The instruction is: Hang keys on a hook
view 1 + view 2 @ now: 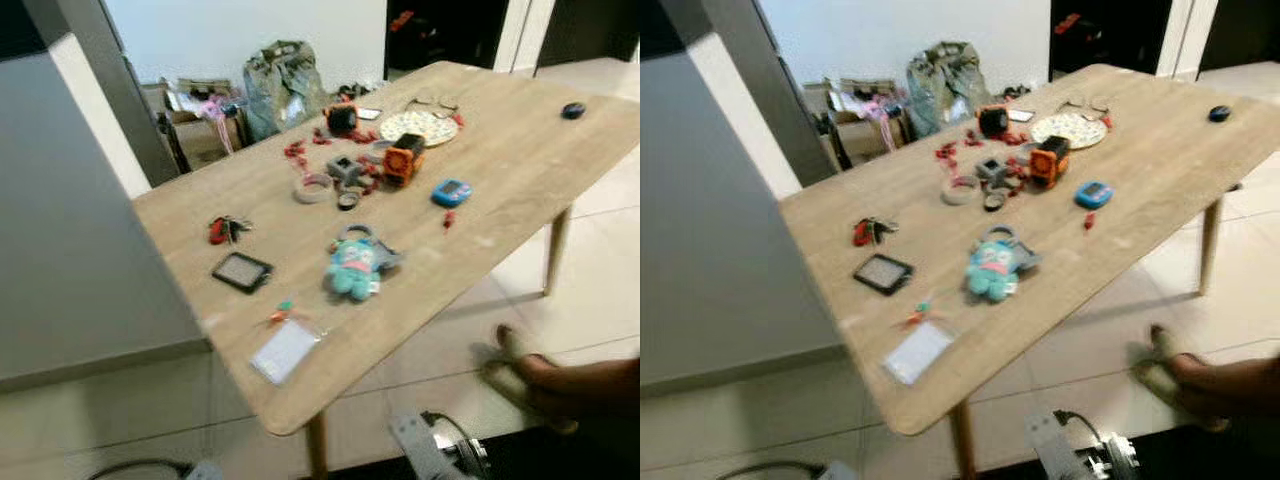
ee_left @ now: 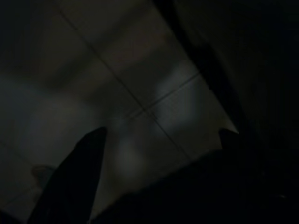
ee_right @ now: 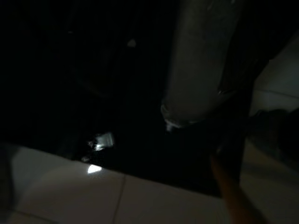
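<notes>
While both arms hang low below the table edge, neither pincer is at work: the left gripper (image 2: 154, 154) looks down at pale floor tiles (image 2: 140, 93) from deep shade, its two dark fingers (image 2: 74, 177) standing well apart with nothing between them, so it reads as open and empty. Whether the right gripper is spread or closed cannot be told from its wrist camera, which is too dark and makes out little beyond a grey tube and a strip of lit floor; the head cameras catch just a silver part of the right arm (image 1: 1080, 450) at the bottom edge, near a cable.

Farther out, the wooden table (image 1: 520, 170) stands at an angle before the robot, strewn with small items. The keys (image 1: 228, 229), a small bunch with a red tag, lie flat near the table's left edge, just beyond a dark square card holder (image 1: 241, 271) and well apart from the blue plush toy (image 1: 352, 268) at the middle. A clear badge sleeve (image 1: 285, 350) sits at the near corner, a roll of tape (image 1: 313, 187) and orange and black gadgets (image 1: 403, 159) lie farther back, and a patterned plate (image 1: 420, 127) lies beyond them. A person's foot in a slipper (image 1: 530, 375) rests on the floor at right.

No hook can be made out. Judging by the idle arms, the robot is on approach, and the pickup has not begun; the left arm looks the nearer one for the reach.
</notes>
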Controlling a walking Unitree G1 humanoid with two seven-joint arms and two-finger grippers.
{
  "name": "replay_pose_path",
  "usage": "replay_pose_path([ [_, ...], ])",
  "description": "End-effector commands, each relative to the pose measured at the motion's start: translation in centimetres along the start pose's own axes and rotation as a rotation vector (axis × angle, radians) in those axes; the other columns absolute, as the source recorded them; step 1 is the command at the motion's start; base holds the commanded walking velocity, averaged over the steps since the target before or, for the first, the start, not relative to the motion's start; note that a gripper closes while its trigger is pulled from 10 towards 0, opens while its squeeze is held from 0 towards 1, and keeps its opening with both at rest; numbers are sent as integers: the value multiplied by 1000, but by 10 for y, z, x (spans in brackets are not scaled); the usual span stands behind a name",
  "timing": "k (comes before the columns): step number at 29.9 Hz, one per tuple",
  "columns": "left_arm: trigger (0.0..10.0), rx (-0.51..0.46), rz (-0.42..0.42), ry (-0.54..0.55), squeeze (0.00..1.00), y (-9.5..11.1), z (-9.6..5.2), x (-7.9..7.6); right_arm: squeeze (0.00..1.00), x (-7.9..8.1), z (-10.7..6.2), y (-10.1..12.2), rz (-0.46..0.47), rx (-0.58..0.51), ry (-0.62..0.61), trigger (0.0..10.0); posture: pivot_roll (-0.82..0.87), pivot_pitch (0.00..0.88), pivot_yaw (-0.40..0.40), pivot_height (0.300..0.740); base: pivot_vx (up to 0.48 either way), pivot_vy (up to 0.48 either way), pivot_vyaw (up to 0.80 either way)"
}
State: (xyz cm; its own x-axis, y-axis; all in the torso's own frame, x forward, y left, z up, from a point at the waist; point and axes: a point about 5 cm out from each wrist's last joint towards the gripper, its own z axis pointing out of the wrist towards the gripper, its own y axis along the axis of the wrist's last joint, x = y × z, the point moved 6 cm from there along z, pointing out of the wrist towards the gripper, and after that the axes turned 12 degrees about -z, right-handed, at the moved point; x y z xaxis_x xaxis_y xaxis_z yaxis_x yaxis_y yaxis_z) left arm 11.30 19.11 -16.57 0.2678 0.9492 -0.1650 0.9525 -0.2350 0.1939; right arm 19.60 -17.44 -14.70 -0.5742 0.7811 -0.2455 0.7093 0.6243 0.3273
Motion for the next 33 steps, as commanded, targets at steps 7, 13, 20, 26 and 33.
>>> replay_pose_path([
  [7, 10000, -4, 3, 13, 0, 0, 0, 2, 0, 15, -1, -23, 13, 70, 43, 10000, -94, 56, 126, 740, 0, -123, 0],
  [13, 10000, -12, 3, 28, 0, 2, 0, 3, 0, 16, -1, -22, 24, 58, 54, 10000, -99, 59, 126, 740, 0, 0, 0],
  [20, 10000, -18, -1, 34, 0, 2, 0, 4, 0, 18, -1, -21, 20, 52, 75, 10000, -99, 59, 126, 740, 0, 0, 567],
  [26, 10000, -20, 2, 34, 0, 3, 0, 4, 0, 19, -1, -21, 26, 49, 79, 10000, -108, 60, 128, 740, 0, 0, 794],
  [33, 10000, -20, 13, 36, 0, 3, 0, 4, 0, 20, -1, -20, 31, 45, 88, 10000, -109, 59, 128, 740, 0, 0, 794],
])
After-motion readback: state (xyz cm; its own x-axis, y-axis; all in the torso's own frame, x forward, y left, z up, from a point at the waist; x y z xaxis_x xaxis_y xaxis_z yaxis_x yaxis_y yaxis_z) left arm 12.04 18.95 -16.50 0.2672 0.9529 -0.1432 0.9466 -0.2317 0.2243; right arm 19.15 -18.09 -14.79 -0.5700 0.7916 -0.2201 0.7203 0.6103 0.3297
